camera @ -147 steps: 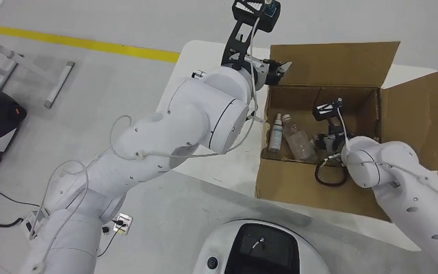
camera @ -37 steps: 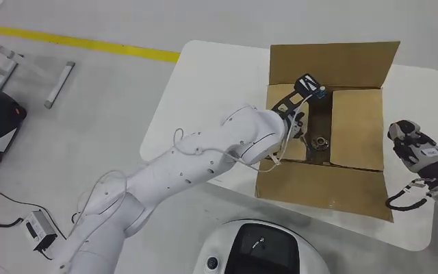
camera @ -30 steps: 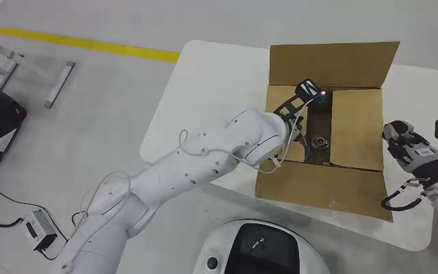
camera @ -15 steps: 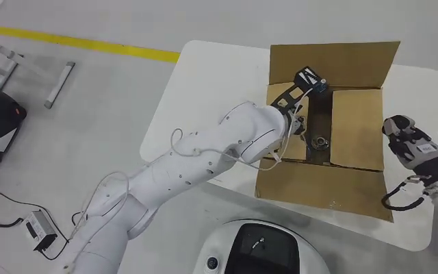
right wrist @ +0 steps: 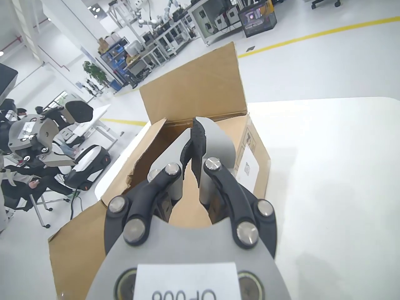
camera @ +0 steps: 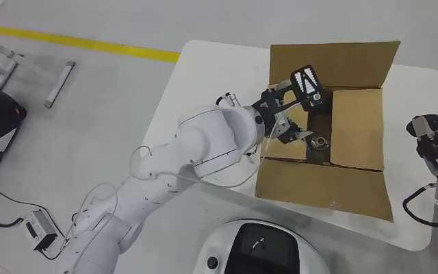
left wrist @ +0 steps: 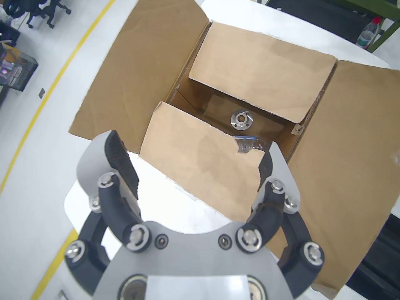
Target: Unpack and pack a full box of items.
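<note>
The box (camera: 321,186) stood on the right part of the white bench (camera: 205,89), its two long outer flaps laid open, one toward the far side (camera: 332,63) and one toward the robot. The two inner flaps were folded down over the opening, and a narrow gap ran between their edges. Through that gap a round metal flange (left wrist: 241,119) lay on the box floor. Just beside it, the end of a clear plastic bottle (left wrist: 248,144) with a blue band showed from under the left inner flap (left wrist: 200,160), whose free edge was torn at one corner. The right inner flap (camera: 356,130) lay flat, with a straight edge.

The left gripper (left wrist: 191,146) hung above the left inner flap with its fingers spread wide and nothing between them. It was apart from the cardboard, with the gap and the flange just beyond its tips.

The right gripper (right wrist: 193,132) was outside the box, above the bench near the right wall. Its pads were pressed together and held nothing.

A wide strip of bench top lay between the box's left wall and the bench's rounded edge. On the right, the box stood nearer the bench's edge.
</note>
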